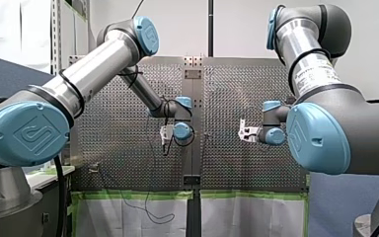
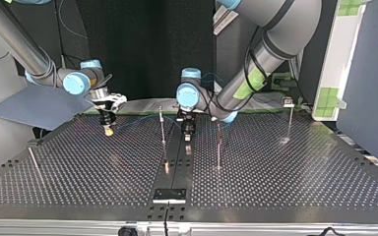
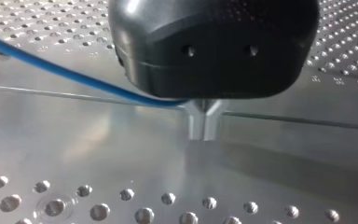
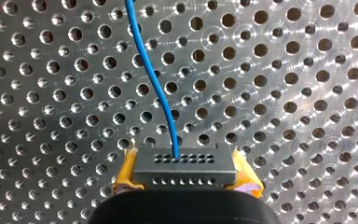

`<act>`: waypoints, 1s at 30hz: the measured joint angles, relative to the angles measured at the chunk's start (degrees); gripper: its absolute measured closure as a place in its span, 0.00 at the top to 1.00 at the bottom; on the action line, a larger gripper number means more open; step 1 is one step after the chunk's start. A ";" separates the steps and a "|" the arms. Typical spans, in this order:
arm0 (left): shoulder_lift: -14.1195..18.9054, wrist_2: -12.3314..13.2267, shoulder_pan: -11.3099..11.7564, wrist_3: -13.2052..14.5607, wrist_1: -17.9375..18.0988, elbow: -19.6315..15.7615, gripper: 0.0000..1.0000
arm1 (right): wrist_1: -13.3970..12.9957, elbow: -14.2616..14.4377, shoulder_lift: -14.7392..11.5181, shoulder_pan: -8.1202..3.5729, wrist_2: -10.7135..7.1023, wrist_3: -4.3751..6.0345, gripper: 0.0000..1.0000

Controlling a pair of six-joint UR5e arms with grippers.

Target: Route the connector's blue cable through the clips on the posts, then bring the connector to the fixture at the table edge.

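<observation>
The perforated table is bearing a dark fixture at its edge; thin posts are standing beyond the fixture.

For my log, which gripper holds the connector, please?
My right gripper: its yellow pads clamp the black connector; my left gripper pinches only the blue cable.

2 arms, 1 gripper ea.: left gripper, right gripper. 1 blue cable, 1 connector, 1 fixture at bench edge. 4 thin posts, incl. 1 leaning.
</observation>
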 joint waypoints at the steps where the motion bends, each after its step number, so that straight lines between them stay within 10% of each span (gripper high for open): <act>1: 0.00 0.09 0.01 -0.03 -0.02 0.01 0.31 | 0.00 -0.05 0.00 -0.01 -0.07 0.00 0.00; 3: 0.00 0.60 0.01 -0.08 -0.15 -0.01 0.55 | 0.03 -0.15 0.02 -0.01 -0.23 0.01 0.00; 14: 0.02 -1.18 -0.51 1.87 -3.53 0.00 0.43 | 0.49 -0.25 0.01 0.02 -0.44 -0.16 0.00; 19: 0.05 -1.47 -0.62 2.65 -5.23 -0.03 0.74 | 0.74 -0.25 0.01 0.06 -0.44 -0.20 0.00; 21: 0.06 -0.73 -0.64 3.12 -6.11 -0.08 1.00 | 0.90 -0.25 0.03 0.07 -0.42 -0.21 0.00; 30: 0.08 1.62 -1.11 5.65 -8.89 -0.13 1.00 | 1.79 -0.25 0.01 0.18 -0.39 -0.34 0.00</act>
